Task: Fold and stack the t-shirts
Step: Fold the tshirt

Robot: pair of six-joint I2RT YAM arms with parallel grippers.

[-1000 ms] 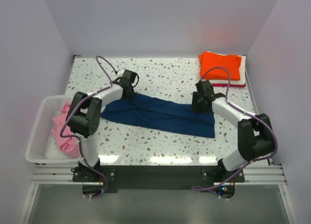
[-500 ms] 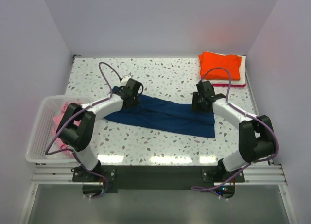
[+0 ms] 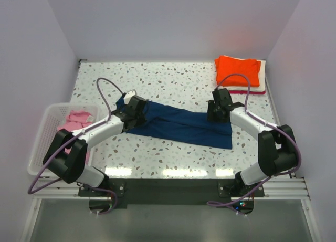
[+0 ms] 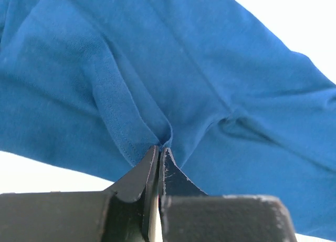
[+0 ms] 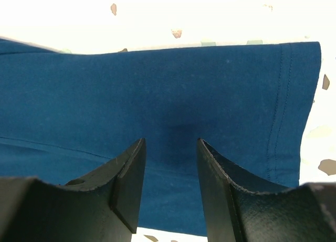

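- Speckled tabletop (image 3: 173, 79) looks slick: left gripper (image 4: 159, 149), fingers clamped on a thin navy t-shirt (image 4: 173, 69) ridge, may slip off.
- Right gripper (image 5: 170, 144), fingers apart over the hem, may pin nothing; cloth could drag and bunch.

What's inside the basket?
A crumpled pink shirt lies in the basket. The left arm covers the basket's near part; anything beneath the shirt is hidden.

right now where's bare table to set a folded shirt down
Bare table runs along the back wall beyond the navy shirt, and in a strip between it and the near edge. Crowded: orange stack far right; basket left.
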